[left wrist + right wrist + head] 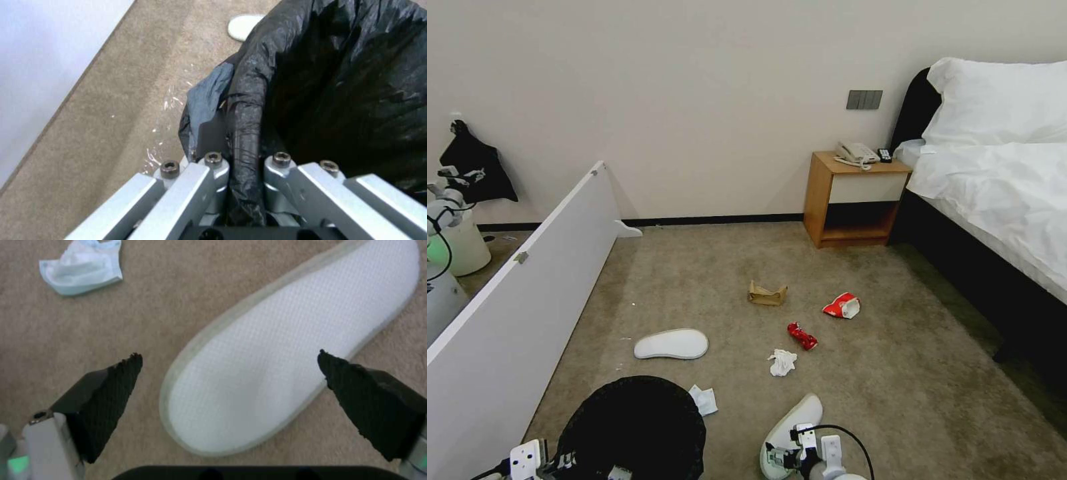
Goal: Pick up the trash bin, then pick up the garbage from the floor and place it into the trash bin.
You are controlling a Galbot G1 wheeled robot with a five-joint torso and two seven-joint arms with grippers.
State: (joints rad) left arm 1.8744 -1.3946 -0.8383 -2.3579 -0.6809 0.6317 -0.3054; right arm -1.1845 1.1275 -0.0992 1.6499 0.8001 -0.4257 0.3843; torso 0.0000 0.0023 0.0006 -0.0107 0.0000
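The left gripper is clamped on the bag-covered rim of the trash bin, at 7 o'clock in the head view and cut off below. The right gripper is spread wide above a white slipper at 5 o'clock. No writing is readable on the red wrapper.

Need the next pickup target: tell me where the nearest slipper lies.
The nearest slipper lies on the carpet at the robot's lower right, between the open right gripper fingers, right of the trash bin.

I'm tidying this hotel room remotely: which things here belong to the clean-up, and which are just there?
Job: black-bagged round trash bin, rim held by left gripper; flat white slippers, open right gripper above one; white tissue; pale-blue face mask; red wrapper; crushed cup; brown cardboard.

Not: wooden nightstand, bed, white board.
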